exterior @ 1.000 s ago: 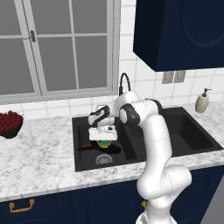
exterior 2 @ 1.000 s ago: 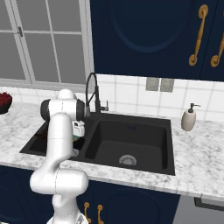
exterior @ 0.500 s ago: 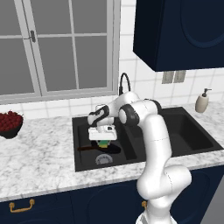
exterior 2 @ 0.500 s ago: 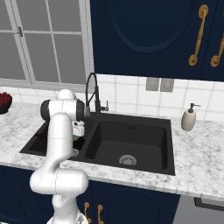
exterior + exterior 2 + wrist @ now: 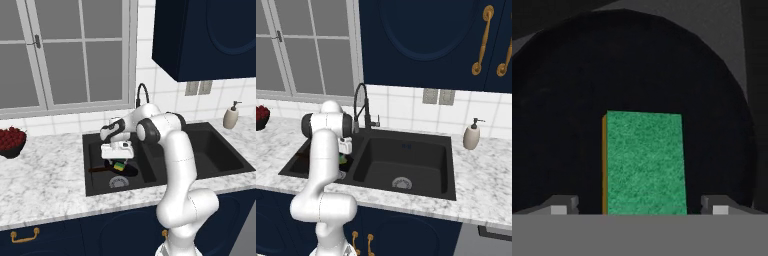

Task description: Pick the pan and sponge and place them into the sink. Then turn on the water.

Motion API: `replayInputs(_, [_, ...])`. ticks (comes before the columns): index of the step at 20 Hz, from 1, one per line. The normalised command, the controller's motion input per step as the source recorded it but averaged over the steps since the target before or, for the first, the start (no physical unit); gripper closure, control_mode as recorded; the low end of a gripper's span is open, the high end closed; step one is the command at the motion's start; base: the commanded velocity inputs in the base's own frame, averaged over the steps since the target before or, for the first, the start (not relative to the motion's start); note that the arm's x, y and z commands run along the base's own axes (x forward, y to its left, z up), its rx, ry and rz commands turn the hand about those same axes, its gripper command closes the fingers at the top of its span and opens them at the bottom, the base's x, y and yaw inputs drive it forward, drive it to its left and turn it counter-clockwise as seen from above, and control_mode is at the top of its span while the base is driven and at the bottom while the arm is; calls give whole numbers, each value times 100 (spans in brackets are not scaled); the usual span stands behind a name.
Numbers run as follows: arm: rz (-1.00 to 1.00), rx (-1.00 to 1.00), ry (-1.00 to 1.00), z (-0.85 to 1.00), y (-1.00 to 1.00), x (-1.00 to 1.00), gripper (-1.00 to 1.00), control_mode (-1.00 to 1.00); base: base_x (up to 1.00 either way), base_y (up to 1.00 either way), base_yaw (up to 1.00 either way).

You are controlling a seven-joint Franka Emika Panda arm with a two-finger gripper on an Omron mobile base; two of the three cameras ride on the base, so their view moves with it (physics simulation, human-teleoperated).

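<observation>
The black pan (image 5: pixel 126 171) lies in the left basin of the sink (image 5: pixel 220 150), its dark handle (image 5: pixel 98 170) pointing left. In the hand view the pan (image 5: pixel 637 65) lies right below the hand, and the green sponge (image 5: pixel 644 162) with its yellow layer rests on it. My gripper (image 5: pixel 637 209) hangs right over the sponge (image 5: pixel 119 165), jaws open, with a gap between each fingertip (image 5: pixel 561 206) and the sponge's sides. From the left base the gripper (image 5: pixel 118 156) sits low over the basin. The black arched faucet (image 5: pixel 142 95) stands behind the divider, and no stream runs from it.
A dark bowl of red fruit (image 5: pixel 10 141) stands on the marble counter at the far left. A beige soap dispenser (image 5: pixel 472 136) stands right of the sink (image 5: pixel 406 160). The faucet (image 5: pixel 362 107) rises close behind my arm. The window is behind the counter.
The fingers have spread apart and let go of the sponge, which rests on the pan. The arm and the pan stay where they were.
</observation>
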Motion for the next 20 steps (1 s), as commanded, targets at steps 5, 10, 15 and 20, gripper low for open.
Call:
replayInputs(5, [-3, 0, 0, 52, 0, -28, -100, -100, 0, 0, 0])
replayInputs(10, [0, 0, 0, 42, -3, -50, -100, -100, 0, 0, 0])
replayInputs(15, [0, 0, 0, 39, 0, -63, -100, -100, 0, 0, 0])
replayInputs(20, [0, 0, -6, 50, -10, -49, -100, -100, 0, 0, 0])
